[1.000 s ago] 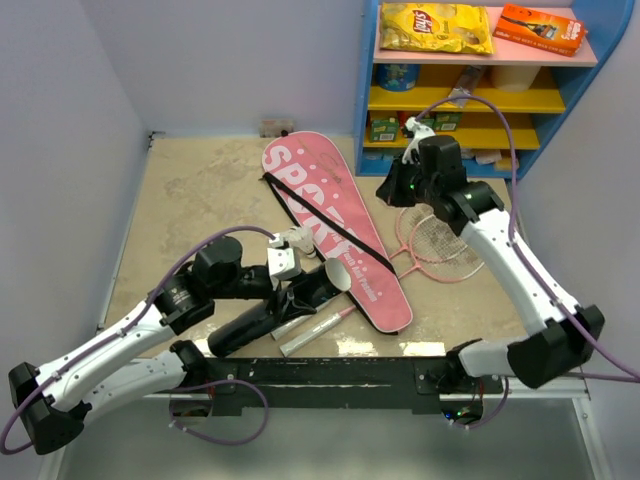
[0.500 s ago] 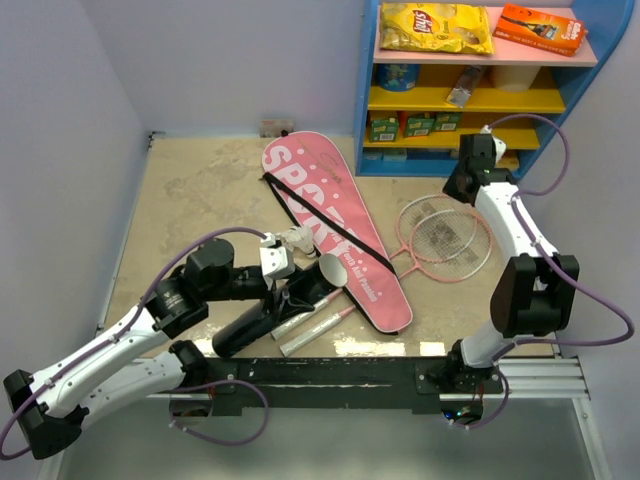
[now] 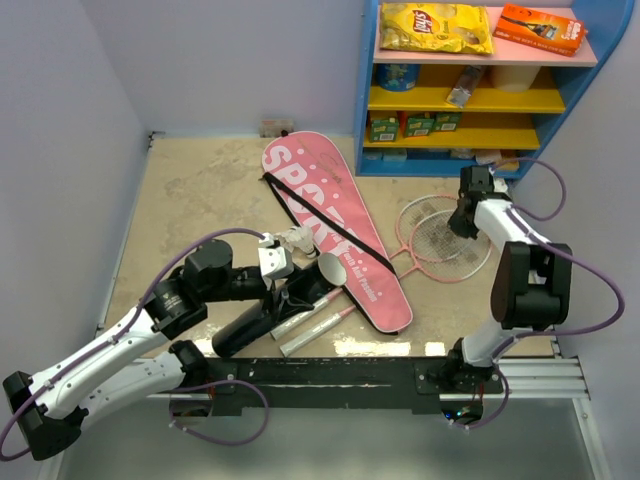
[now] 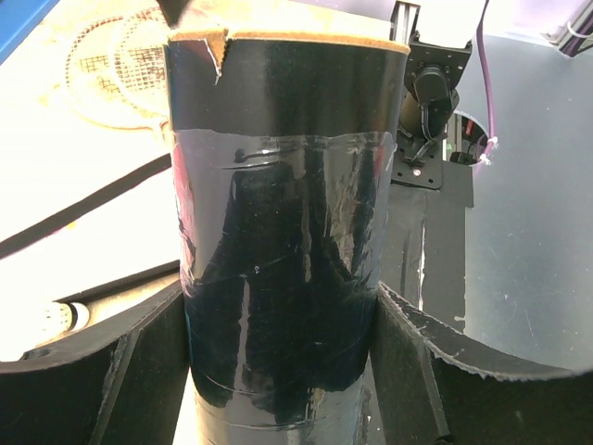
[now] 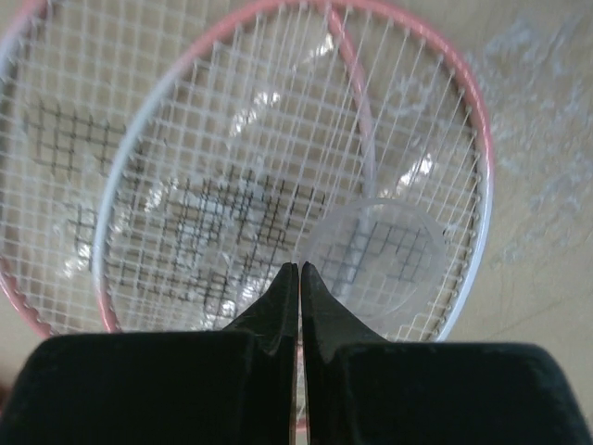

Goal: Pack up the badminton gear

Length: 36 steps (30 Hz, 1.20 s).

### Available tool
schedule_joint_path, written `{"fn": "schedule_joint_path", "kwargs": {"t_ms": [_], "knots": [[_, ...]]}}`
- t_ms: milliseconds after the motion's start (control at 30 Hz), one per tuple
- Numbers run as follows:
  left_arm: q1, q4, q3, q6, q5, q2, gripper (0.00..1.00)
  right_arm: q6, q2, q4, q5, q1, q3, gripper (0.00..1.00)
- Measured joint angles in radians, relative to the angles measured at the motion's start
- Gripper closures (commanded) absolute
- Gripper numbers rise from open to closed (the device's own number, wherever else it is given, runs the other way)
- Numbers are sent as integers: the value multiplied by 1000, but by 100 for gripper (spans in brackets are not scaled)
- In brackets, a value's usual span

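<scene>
A long black tube is held slanted in the air near the table's front, its open end above the edge of the pink SPORT bag. My left gripper is shut on the tube. In the left wrist view the tube fills the gap between both fingers of that gripper. Two pink-framed rackets lie overlapped right of the bag. My right gripper hovers just over their heads, shut and empty. A clear round disc lies on the strings.
Pale silvery handles lie beside the tube at the front. A blue shelf unit stands at the back right, with a yellow snack packet and an orange box on top. A black rail runs along the near edge.
My right arm has swung from near the shelf, folded back and come down over the racket heads. The left arm and the tube have barely shifted.
</scene>
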Motion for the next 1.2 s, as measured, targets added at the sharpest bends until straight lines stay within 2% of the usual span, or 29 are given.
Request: {"fn": "schedule_joint_path", "kwargs": {"t_ms": [200, 333, 733, 767, 800, 867, 900, 1000, 1200], "knots": [[0, 0, 0, 0, -5, -2, 81, 0, -101, -8, -28, 31, -122, 100], [0, 0, -2, 0, -5, -5, 82, 1, -160, 0, -34, 34, -144, 100], [0, 0, -7, -18, -32, -8, 81, 10, -78, 75, -79, 35, -172, 100], [0, 0, -8, -19, -35, -8, 81, 10, -70, 76, -80, 35, -172, 99], [0, 0, -8, -23, -37, -8, 81, 10, -66, 79, -80, 35, -172, 86], [0, 0, -8, -26, -41, -8, 81, 13, -64, 82, -79, 35, -172, 77], [0, 0, -8, -26, -43, -7, 81, 9, -64, 87, -79, 35, -172, 68], [0, 0, -8, -26, -48, -6, 81, 5, -64, 92, -78, 35, -172, 63], [0, 0, -9, -26, -55, 2, 81, 0, -68, 94, -82, 41, -172, 60]]}}
